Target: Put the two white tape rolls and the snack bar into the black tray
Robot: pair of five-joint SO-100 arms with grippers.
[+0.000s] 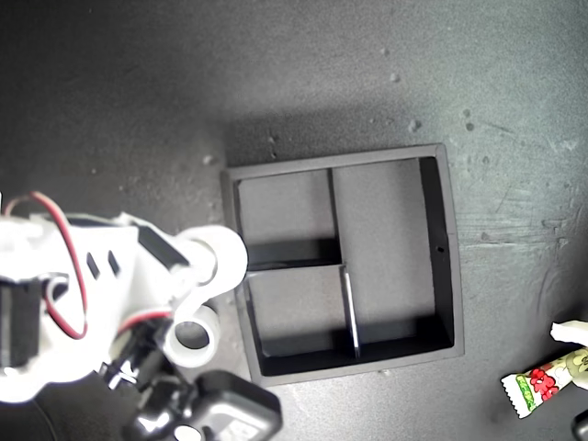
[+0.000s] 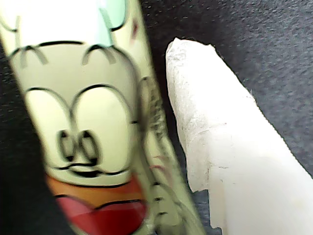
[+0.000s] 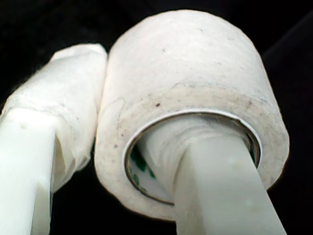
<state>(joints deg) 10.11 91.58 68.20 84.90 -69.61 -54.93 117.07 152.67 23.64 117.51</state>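
While my second gripper [image 1: 204, 296] pinches a white tape roll [image 1: 192, 334] by its wall, one finger through the core, at the exterior view's lower left just beside the black tray [image 1: 448, 241], all compartments look empty; lower right, my first gripper [image 1: 571, 333] clamps the snack bar [image 1: 544, 379]; no other roll shows

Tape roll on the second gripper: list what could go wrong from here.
1. My second gripper holds the tape roll with one finger through its centre and the other outside; if the jaws loosen, it may slide off.
2. The roll is outside the tray, beside the wall on the exterior view's left; released now, it lands on the table.
3. The snack bar lies at the exterior view's right edge, partly out of frame, so hard to track.
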